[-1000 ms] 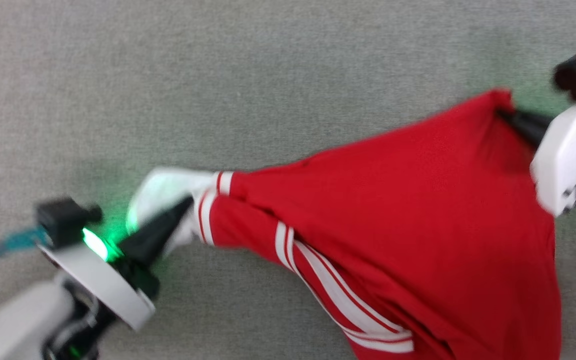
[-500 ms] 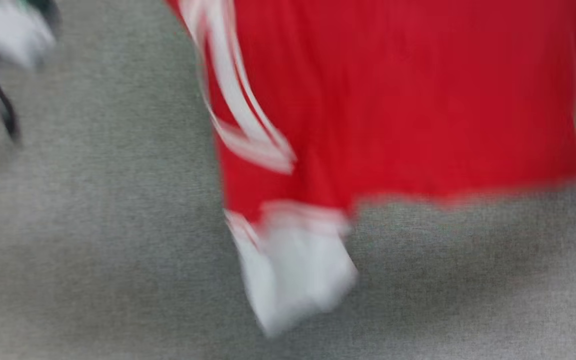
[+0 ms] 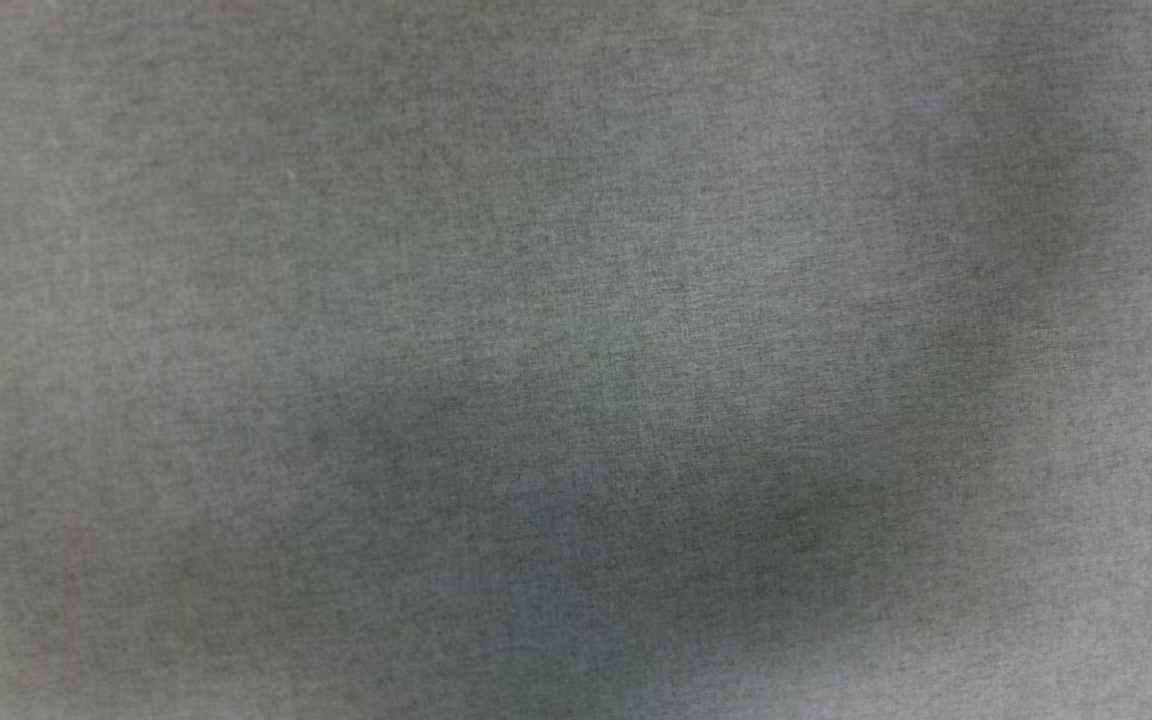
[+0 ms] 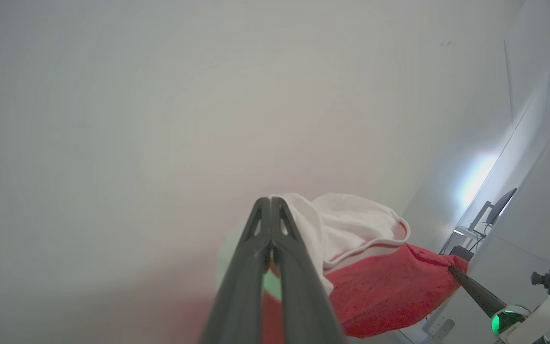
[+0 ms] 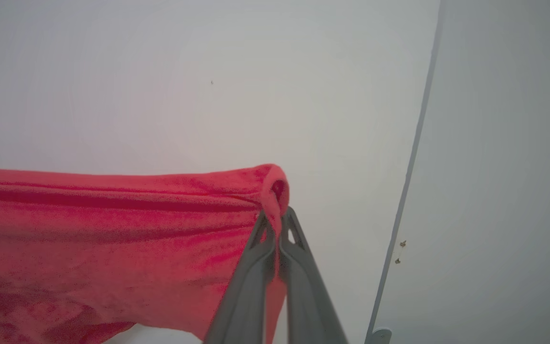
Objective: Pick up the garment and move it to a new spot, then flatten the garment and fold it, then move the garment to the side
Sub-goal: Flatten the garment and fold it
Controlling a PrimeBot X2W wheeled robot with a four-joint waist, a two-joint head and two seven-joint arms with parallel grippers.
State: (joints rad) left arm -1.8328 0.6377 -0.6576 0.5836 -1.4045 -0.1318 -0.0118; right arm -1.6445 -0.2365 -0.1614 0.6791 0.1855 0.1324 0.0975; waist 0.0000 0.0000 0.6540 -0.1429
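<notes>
The garment (image 4: 389, 286) hangs in the air, strung between the two arms. In the left wrist view the left gripper (image 4: 271, 203) has its two dark fingers pressed together, clamped on the white sleeve, which bunches up just beside their tips. A thin red edge curls along the sleeve's opening, and the red body sags away to that view's right. At the far end of that red stretch the right gripper (image 4: 454, 271) runs its dark fingers into a pinched corner of the cloth, and a green light (image 4: 505, 322) glows on the wrist behind it. The right wrist view shows that grip from close up: the fingers are shut on a rolled red edge that folds over their tips. From there the cloth spreads to that view's left in long, taut creases and droops lower down. Behind both arms is a pale wall (image 5: 160, 71) with a thin vertical seam (image 5: 413, 157), and a monitor (image 4: 499, 205) on a stand sits far off in the left wrist view. The head view looks down on a grey woven surface (image 3: 576, 200), with soft dark shadows lying across its lower middle and upper right
</notes>
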